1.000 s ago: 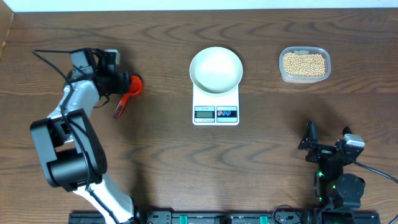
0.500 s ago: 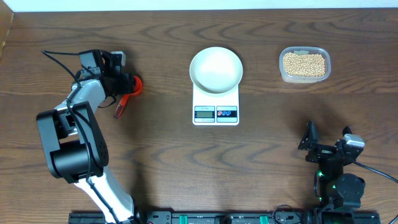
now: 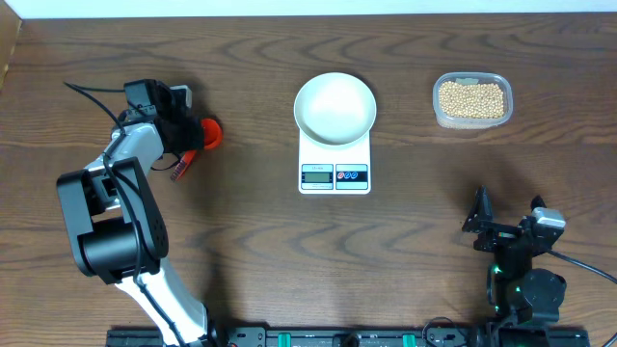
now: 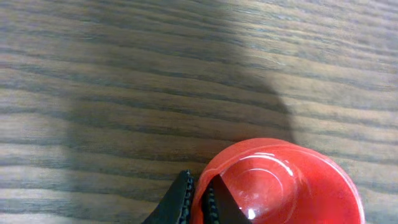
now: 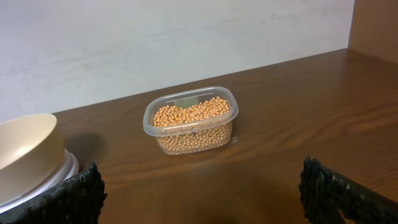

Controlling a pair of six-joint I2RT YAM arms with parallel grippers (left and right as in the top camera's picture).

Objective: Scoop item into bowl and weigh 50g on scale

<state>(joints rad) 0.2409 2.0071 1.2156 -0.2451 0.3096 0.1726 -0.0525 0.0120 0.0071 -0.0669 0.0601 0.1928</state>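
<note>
Red scoop (image 4: 280, 180) sits with its rim pinched in the left gripper (image 4: 200, 200); right gripper (image 5: 202, 186) spread wide.

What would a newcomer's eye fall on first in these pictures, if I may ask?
Probably the bright red round plastic scoop on the left, its rim pinched in the left gripper. Next comes the round plain white bowl, sitting empty on the small white rectangular digital kitchen scale at centre. At the far right stands the clear rectangular plastic tub, full of small pale-tan beans.
</note>
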